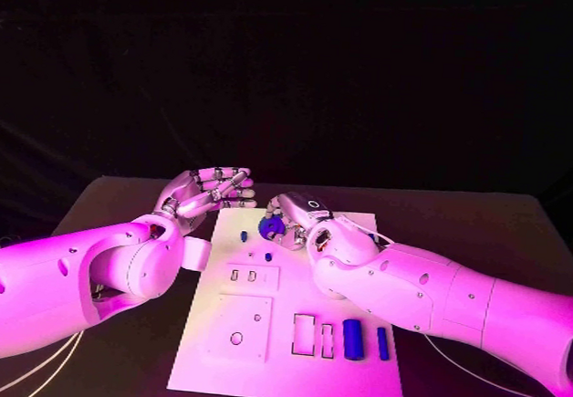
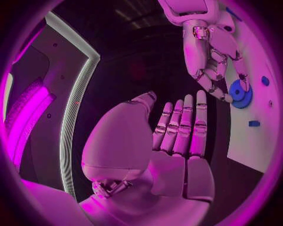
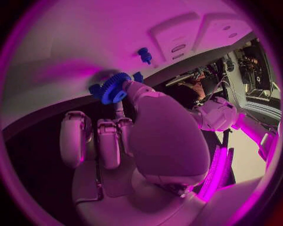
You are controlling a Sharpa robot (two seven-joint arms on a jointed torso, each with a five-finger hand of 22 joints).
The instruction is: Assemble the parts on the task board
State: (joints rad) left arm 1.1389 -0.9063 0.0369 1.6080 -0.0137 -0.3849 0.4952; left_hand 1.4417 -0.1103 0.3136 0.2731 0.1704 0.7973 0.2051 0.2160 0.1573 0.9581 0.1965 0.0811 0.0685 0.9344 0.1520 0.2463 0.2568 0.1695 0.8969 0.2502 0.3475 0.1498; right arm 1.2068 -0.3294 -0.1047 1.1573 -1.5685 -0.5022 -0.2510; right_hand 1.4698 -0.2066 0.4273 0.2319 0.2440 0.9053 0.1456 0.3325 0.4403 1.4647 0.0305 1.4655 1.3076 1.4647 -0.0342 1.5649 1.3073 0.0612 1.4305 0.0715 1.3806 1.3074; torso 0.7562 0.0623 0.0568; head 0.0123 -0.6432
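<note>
At the far end of the task board [image 1: 353,386], my right hand [image 1: 309,220] holds a blue gear [image 1: 273,226], pinched at its rim between the thumb and the fingers [image 3: 109,141] (the wrist view shows the grip most plainly). That gear sits low over the board's far edge; whether it already rests on the board cannot be determined.

My left hand [image 1: 211,191] hovers just beyond the board's far left corner, above the worktop [image 1: 495,231]. Its fingers [image 2: 183,122] are extended side by side, holding nothing.

Status of the assembly, as judged from the present layout:

1. Gear: in hand, not yet confirmed seated.
2. Two small blue pegs [image 1: 244,236] lie or stand on the board just nearer to me than the gear; their seating is too small to judge.
3. A thick blue cylinder [image 1: 352,337] and a slimmer blue bar [image 1: 383,343] lie at the near right of the board, beside two empty rectangular slots [image 1: 303,334]. Both appear unplaced.

Most of the task therefore remains. Gear placement is the step in hand.
</note>
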